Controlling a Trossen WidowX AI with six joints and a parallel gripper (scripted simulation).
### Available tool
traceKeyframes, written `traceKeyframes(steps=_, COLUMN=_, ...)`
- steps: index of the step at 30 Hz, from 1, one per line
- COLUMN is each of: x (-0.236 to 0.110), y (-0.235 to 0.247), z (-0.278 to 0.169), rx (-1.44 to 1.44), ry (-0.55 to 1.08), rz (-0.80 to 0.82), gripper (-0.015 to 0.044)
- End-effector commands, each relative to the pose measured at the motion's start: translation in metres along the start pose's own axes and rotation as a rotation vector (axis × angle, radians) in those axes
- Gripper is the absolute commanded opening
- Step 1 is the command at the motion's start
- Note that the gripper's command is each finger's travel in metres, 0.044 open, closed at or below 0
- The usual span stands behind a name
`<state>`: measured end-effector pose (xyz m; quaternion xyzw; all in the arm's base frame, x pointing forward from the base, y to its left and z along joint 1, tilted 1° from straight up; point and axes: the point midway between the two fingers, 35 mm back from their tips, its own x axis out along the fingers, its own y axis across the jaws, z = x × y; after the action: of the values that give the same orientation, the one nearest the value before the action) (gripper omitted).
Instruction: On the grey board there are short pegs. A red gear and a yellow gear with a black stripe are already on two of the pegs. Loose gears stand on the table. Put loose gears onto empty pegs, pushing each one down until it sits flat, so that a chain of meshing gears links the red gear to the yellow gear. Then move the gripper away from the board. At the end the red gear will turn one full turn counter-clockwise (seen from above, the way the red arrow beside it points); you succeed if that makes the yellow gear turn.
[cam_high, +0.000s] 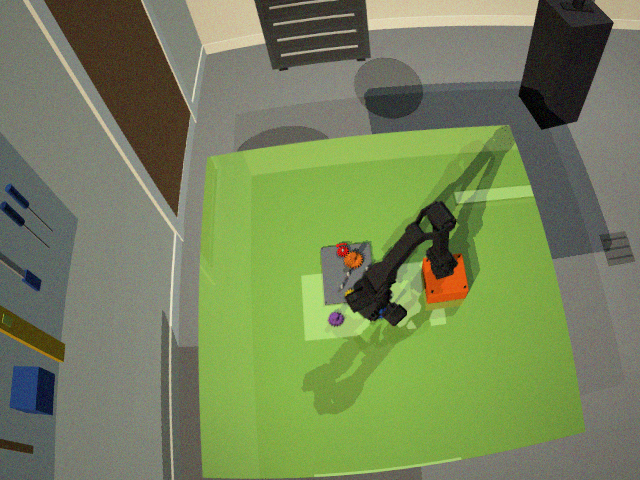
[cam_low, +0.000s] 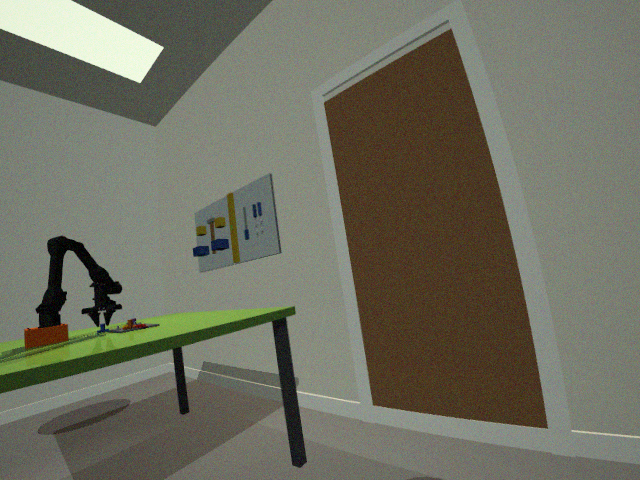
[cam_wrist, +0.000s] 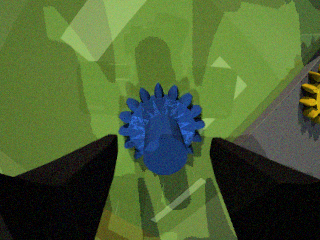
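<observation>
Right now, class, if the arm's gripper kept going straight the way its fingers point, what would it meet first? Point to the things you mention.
Probably the blue gear (cam_low: 102, 328) (cam_wrist: 165, 155): its upright handle lies between the open fingertips of the gripper (cam_low: 102, 321) (cam_wrist: 164, 144). How far down it is, the wrist view leaves unclear.
</observation>
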<state>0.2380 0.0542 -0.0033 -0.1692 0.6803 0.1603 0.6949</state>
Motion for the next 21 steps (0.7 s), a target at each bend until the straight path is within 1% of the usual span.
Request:
traceKeyframes(steps=1, x=0.0003, y=0.0003, z=0.0001, rx=-0.003, ry=-0.001, rz=0.002, gripper=0.0151)
traceKeyframes(steps=4, x=0.0003, y=0.0003, z=0.0001, rx=-0.003, ry=-0.001, rz=0.002, gripper=0.0072)
traceKeyframes(steps=12, x=0.0003, y=0.0003, z=0.0001, rx=-0.003, ry=-0.001, rz=0.002, gripper=0.0019)
traceKeyframes(steps=13, x=0.0003, y=0.0003, z=0.0001, rx=-0.003, ry=-0.001, rz=0.002, gripper=0.0000)
traceKeyframes(steps=21, x=-0.0095, y=-0.0002, z=0.0023, rx=-0.003, ry=0.003, rz=0.007, gripper=0.0000)
